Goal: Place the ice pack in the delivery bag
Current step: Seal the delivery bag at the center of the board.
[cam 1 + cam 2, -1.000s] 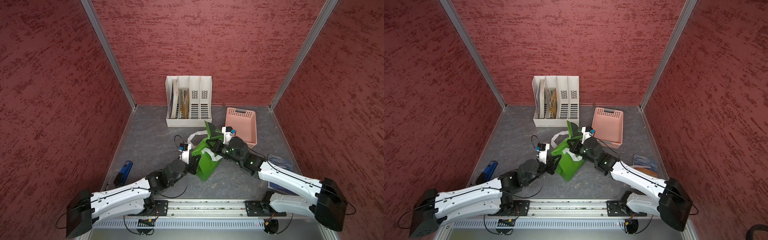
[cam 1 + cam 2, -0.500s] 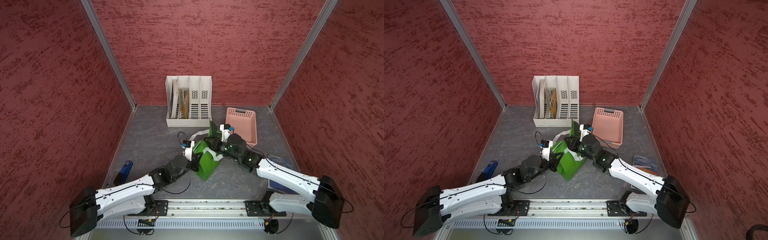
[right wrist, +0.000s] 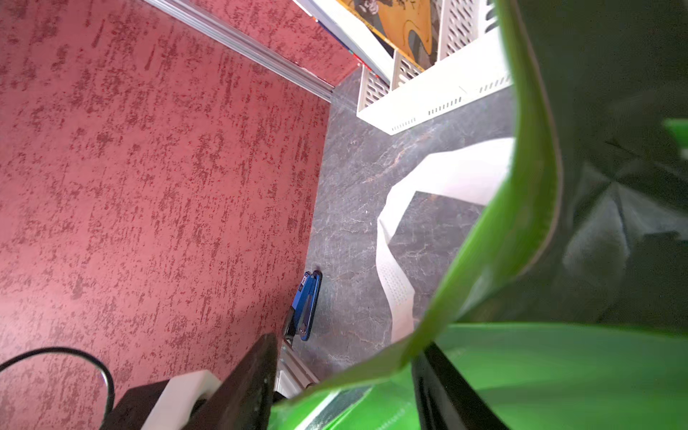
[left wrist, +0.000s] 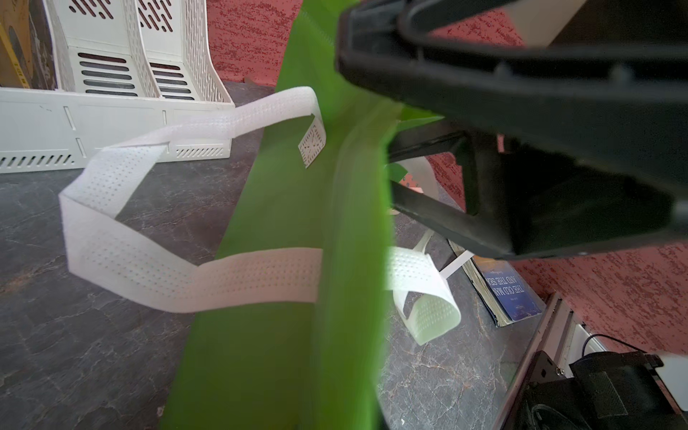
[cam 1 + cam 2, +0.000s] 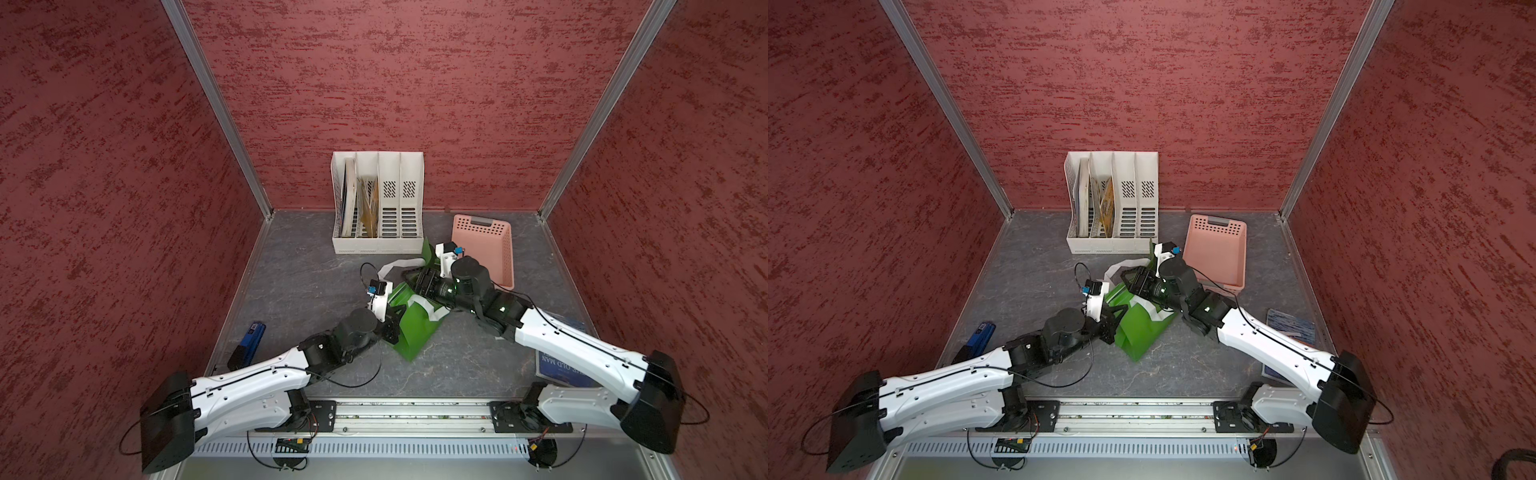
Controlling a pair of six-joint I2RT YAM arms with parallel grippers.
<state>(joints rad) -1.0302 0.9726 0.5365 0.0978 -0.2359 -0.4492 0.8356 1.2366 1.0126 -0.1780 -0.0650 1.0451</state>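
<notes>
Grey counter (image 5: 311, 291) bore the delivery bag (image 5: 415, 330), left end effector (image 5: 395, 320) clamped on its rim, right end effector (image 5: 415, 279) parted at its mouth; ice pack unseen, perhaps inside.

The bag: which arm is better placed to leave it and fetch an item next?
Right. The right gripper stands open over the bag rim, gripping nothing, so it could probably withdraw. The left gripper is shut on the bag's edge and seems to hold it up.
</notes>
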